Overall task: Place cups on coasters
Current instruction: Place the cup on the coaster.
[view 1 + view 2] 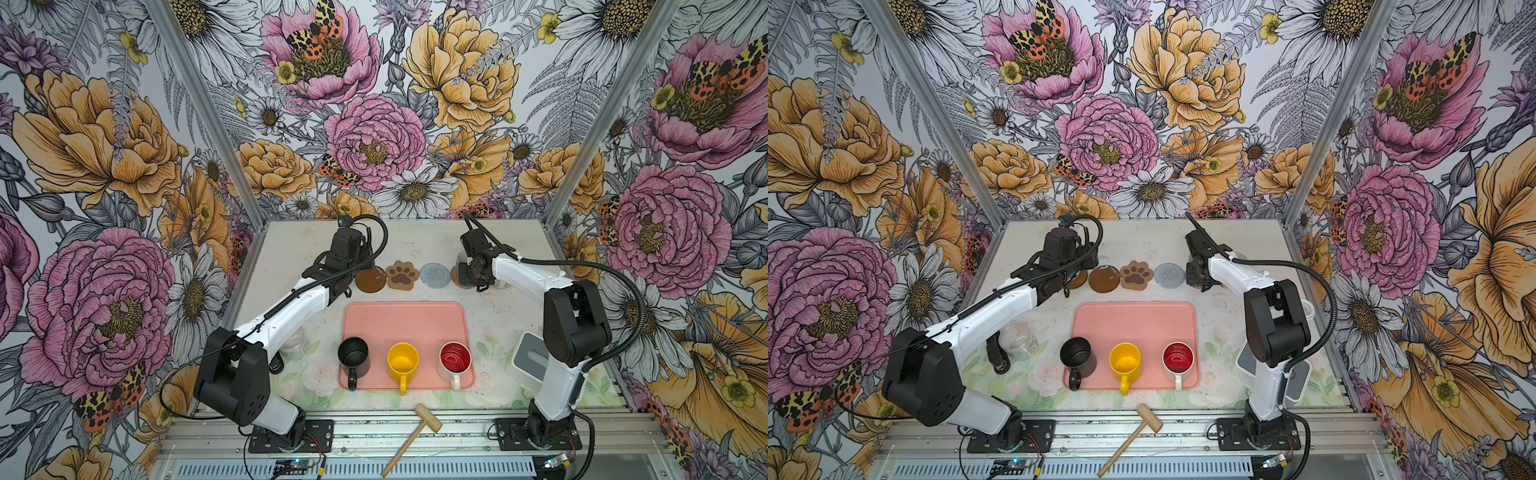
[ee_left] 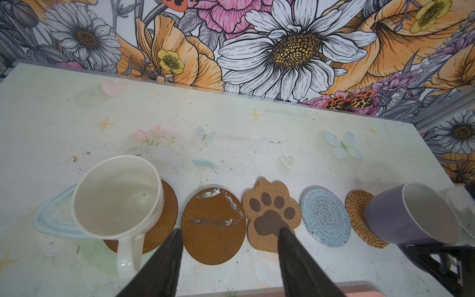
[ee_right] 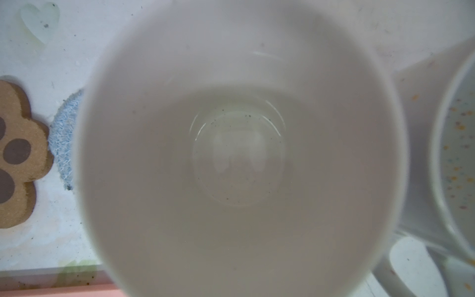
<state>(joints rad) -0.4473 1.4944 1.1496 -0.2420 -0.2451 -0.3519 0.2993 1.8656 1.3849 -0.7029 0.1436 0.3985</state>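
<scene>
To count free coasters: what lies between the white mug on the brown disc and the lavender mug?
Three bare coasters, in the left wrist view: a second brown disc, a paw-shaped mat, a grey-blue woven round.

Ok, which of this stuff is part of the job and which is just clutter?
Job: black mug, yellow mug, red-lined mug, white mug, lavender mug, brown disc, paw coaster, blue coaster, tan woven coaster.
Lying about: tray, mallet, glass jar, grey box.

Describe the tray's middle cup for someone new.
Find the big pink tray mid-table. Three mugs line its near edge. The middle one is the yellow mug, between a black mug and a red-lined white mug.
</scene>
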